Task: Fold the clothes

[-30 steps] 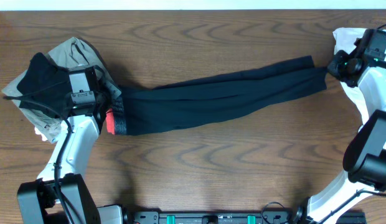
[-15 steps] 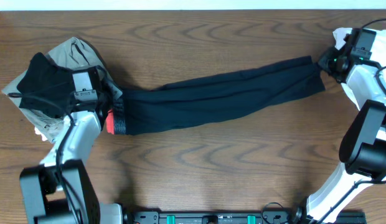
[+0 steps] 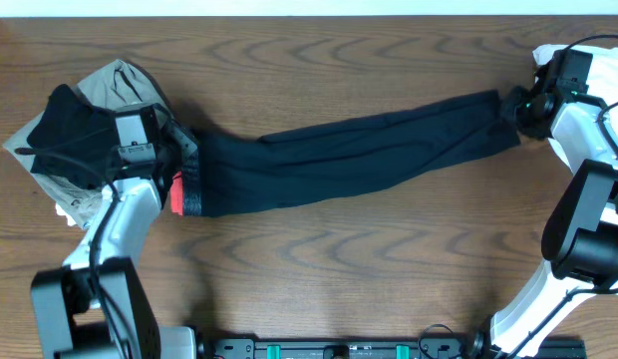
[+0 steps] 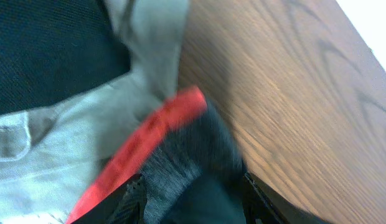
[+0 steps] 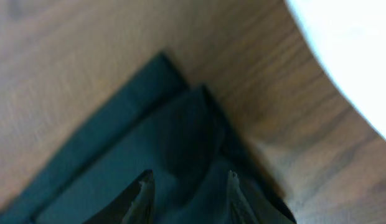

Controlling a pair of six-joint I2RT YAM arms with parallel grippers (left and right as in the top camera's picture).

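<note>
The clothes (image 3: 349,160), a long black trouser-like garment, lie stretched flat across the table from left to right. Their grey waistband (image 3: 192,196) with its coral-red edge (image 3: 175,192) is at the left end. My left gripper (image 3: 186,160) stands open over that end. In the left wrist view its jaws are apart around the gripper's middle (image 4: 190,186), with grey waistband (image 4: 180,162) and red edge (image 4: 149,134) between and ahead of them. My right gripper (image 3: 515,105) is open at the leg ends. In the right wrist view its middle (image 5: 188,180) is over black fabric (image 5: 174,130).
A pile of other garments lies at the far left: a khaki-grey one (image 3: 115,85) with a plain black one (image 3: 70,125) on top. A white garment (image 3: 553,62) sits at the far right corner. The table's far edge (image 3: 309,14) runs close behind.
Both grippers have gone from shut to open, letting go of the garment's two ends. The garment has settled on the table, its waistband end shifting slightly.
</note>
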